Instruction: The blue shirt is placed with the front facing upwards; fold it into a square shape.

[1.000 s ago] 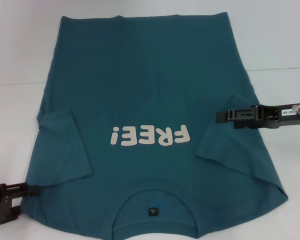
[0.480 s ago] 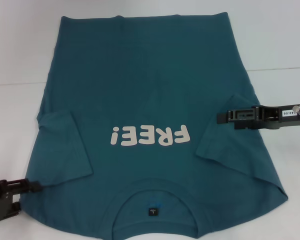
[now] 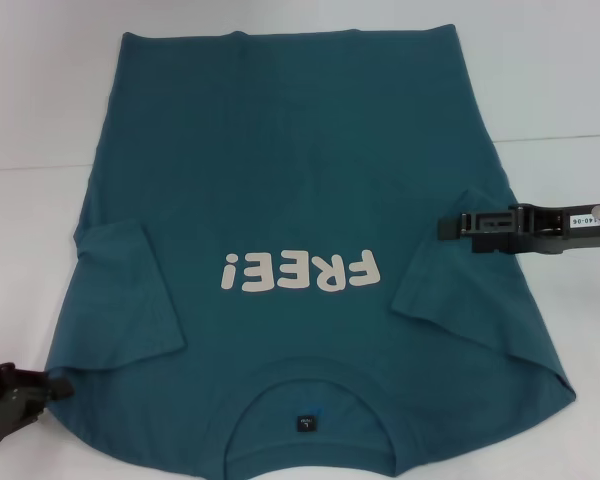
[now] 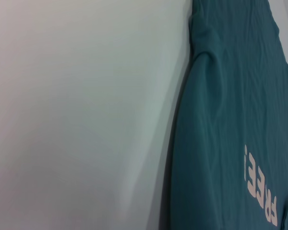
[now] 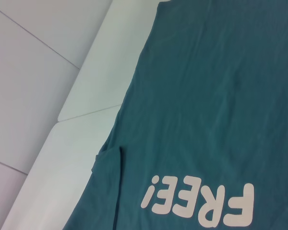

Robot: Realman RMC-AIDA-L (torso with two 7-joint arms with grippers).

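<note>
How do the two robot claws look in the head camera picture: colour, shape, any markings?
Both are black. The right claw is a long, flat, blocky bar with ribbed, cut-out sections; behind it sits a small white label with dark characters and a silver round knob. The left claw is matte black too, chunkier and angular, with bracket-like parts; only part of it is in view. No cables show on either.

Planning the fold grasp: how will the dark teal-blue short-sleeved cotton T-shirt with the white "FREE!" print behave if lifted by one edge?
The dark teal-blue cotton T-shirt will probably droop and sag, since it lies limp with soft wrinkles and both sleeves already folded inward. It likely drags rather than slides on the white table, bunching if pushed. It looks light for its spread.
</note>
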